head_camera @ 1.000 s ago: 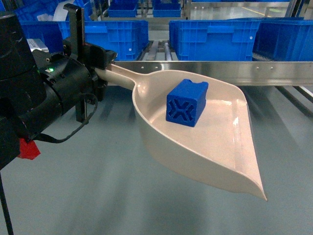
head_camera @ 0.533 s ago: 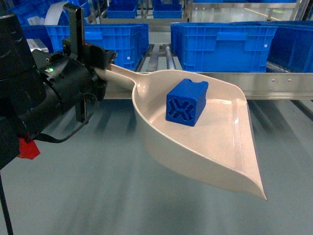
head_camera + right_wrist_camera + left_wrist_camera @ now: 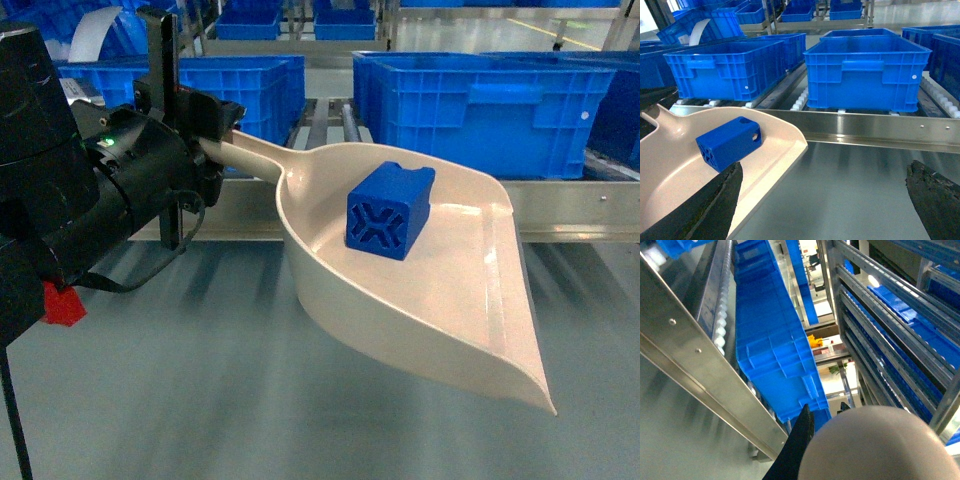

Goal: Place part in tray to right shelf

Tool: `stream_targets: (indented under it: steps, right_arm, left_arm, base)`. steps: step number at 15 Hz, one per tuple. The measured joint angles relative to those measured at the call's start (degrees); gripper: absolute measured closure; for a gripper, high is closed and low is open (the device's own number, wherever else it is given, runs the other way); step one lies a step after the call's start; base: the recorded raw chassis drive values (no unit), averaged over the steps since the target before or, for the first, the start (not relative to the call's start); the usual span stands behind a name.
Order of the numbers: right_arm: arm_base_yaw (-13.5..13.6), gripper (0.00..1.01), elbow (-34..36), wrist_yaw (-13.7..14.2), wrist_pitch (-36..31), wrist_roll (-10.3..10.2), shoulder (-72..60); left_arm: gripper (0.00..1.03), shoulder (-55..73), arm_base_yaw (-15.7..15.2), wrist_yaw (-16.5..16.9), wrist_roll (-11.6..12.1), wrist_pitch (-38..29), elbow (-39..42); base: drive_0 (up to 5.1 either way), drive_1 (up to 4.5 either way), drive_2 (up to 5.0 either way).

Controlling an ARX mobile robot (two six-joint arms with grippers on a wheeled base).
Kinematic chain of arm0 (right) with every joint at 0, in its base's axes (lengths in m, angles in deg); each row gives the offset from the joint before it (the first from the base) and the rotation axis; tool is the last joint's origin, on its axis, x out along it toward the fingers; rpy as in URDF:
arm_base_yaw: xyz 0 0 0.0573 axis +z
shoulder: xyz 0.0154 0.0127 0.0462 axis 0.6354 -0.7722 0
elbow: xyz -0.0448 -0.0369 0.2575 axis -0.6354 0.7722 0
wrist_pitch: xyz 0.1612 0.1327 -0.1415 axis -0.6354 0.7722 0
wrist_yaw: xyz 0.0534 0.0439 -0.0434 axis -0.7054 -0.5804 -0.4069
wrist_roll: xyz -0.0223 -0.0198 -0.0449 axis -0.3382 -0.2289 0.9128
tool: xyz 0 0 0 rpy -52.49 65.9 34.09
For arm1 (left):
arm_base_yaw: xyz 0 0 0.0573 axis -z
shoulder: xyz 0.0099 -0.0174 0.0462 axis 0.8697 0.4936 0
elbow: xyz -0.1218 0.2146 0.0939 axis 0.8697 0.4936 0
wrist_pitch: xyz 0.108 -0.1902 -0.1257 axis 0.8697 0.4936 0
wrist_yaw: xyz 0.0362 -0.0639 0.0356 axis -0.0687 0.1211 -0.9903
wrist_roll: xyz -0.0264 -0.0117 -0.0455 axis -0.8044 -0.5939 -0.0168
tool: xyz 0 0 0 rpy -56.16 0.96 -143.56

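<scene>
Head view: left jaws clamp tray (image 3: 460, 300) handle, part (image 3: 390, 210) inside; right jaws apart.

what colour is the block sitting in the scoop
Bright blue part in the beige tray; clearest in the head view.

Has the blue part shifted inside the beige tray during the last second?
No. In the head view the blue part sits at the same place on the beige tray, X-shaped recess facing the camera. Only the shelf beam behind has dropped lower in the picture.
</scene>
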Motion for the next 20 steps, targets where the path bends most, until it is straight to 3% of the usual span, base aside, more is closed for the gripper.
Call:
stream_targets:
  steps: [12, 20]
  right_arm:
    - [0.0, 0.03, 0.0, 0.0, 0.1, 0.0, 0.0]
    - [0.0, 0.03, 0.0, 0.0, 0.0, 0.0, 0.0]
  left_arm:
    - [0.91, 0.0, -0.3, -0.2, 0.0, 0.0, 0.0]
    - [0.91, 0.0, -0.4, -0.2, 0.0, 0.0, -0.1]
  base:
    - [-0.5, 4.27, -3.8]
    - [0.0, 0.0, 0.0]
